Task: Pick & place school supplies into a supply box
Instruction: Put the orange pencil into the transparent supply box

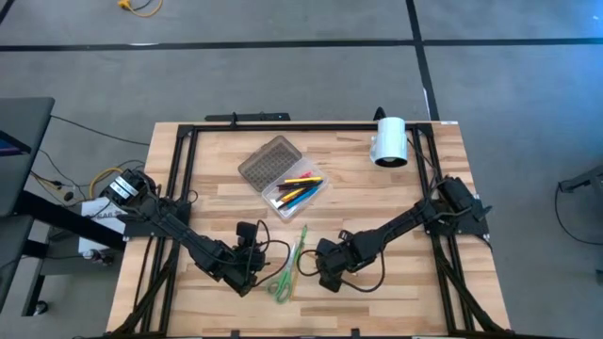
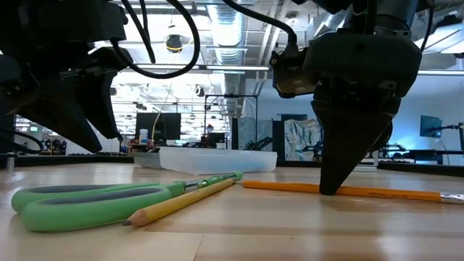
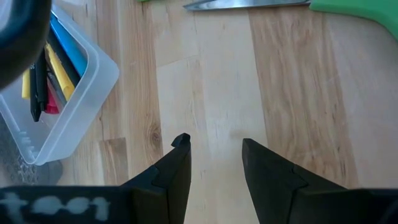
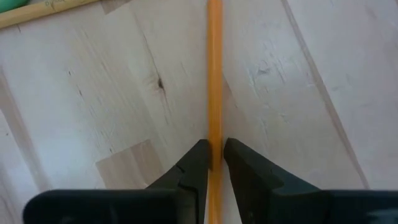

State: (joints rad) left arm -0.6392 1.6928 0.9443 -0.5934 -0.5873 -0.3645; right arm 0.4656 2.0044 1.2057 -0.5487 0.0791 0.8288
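Several pens lie in the box [image 1: 292,193] mid-frame; right claw [image 4: 213,155] pinches an orange pencil [image 4: 214,74]; left claw [image 3: 214,158] gapes, empty; scissors [image 2: 94,203] remain on the desk [image 1: 396,188].

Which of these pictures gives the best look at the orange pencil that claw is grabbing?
The right wrist view: the orange pencil runs straight between the right gripper fingers, which pinch it. The low view shows it lying flat on the table. From above the arm hides it; the left wrist view misses it.
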